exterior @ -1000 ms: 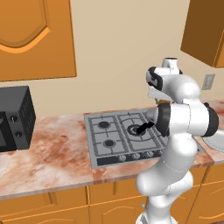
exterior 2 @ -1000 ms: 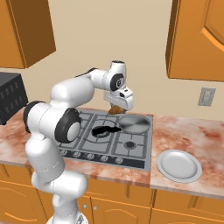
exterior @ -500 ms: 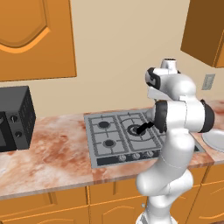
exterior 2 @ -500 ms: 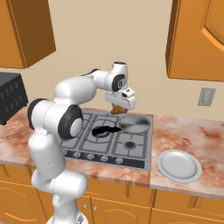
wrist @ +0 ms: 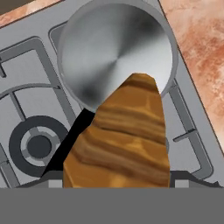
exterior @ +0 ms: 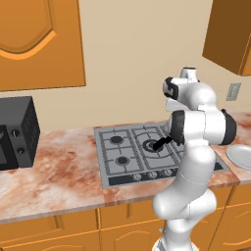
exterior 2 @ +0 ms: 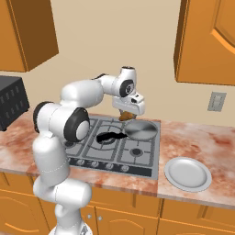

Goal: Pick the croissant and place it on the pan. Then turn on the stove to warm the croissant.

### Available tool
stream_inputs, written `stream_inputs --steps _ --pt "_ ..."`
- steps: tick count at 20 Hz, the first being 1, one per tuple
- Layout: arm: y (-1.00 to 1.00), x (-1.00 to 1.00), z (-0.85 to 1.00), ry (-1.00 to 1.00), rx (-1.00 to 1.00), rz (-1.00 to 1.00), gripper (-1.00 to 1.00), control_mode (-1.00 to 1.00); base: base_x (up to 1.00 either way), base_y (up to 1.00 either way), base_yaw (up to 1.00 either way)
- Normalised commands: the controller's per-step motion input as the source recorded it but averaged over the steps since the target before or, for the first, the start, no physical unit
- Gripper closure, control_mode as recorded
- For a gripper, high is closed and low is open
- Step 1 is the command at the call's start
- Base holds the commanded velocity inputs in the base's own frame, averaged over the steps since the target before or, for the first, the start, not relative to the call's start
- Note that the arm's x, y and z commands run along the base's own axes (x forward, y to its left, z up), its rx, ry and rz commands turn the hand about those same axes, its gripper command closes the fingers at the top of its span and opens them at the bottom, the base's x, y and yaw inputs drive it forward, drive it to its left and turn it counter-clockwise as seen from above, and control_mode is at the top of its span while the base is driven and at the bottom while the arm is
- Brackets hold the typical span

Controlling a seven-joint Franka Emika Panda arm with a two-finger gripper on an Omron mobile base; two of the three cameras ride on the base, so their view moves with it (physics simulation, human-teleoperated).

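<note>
The brown croissant (wrist: 120,135) hangs between my fingers, my gripper (wrist: 116,178) shut on it, with its tip over the near rim of the pan (wrist: 114,50). From the right base view, my gripper (exterior 2: 130,106) holds the croissant (exterior 2: 124,117) just above the stove (exterior 2: 87,143), at the left rear edge of the round grey pan (exterior 2: 141,130). The pan's black handle (exterior 2: 109,136) points left across the centre burner. In the left base view my arm hides the pan's bowl, and the handle (exterior: 161,143) shows on the stove (exterior: 120,152).
A row of knobs (exterior 2: 106,165) lines the stove's front strip. A white plate (exterior 2: 188,173) lies on the counter to the right of the stove. A black microwave (exterior: 14,132) stands at the far left. Wall cabinets hang above on both sides.
My gripper has shifted slightly to the right with the croissant, closer to the pan. Nothing else has moved.
</note>
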Motion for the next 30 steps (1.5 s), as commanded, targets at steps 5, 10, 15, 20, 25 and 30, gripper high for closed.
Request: stream_inputs --steps 5,10,15,20,25,30 --pt "-0.09 0.13 -0.16 0.0 0.0 0.07 1.0 -1.0 0.0 0.0 0.0" --pt "-0.11 0.12 -0.15 0.0 0.0 0.07 1.0 -1.0 0.0 0.0 0.0" --pt "-0.1 0.12 -0.17 0.0 0.0 0.07 1.0 -1.0 0.0 0.0 0.0" --pt "-0.03 0.18 -0.24 0.0 0.0 0.09 1.0 -1.0 0.0 0.0 0.0" --pt "-0.02 0.19 -0.25 0.0 0.0 0.09 1.0 -1.0 0.0 0.0 0.0" --pt "-0.08 0.22 -0.2 0.0 0.0 0.09 1.0 -1.0 0.0 0.0 0.0"
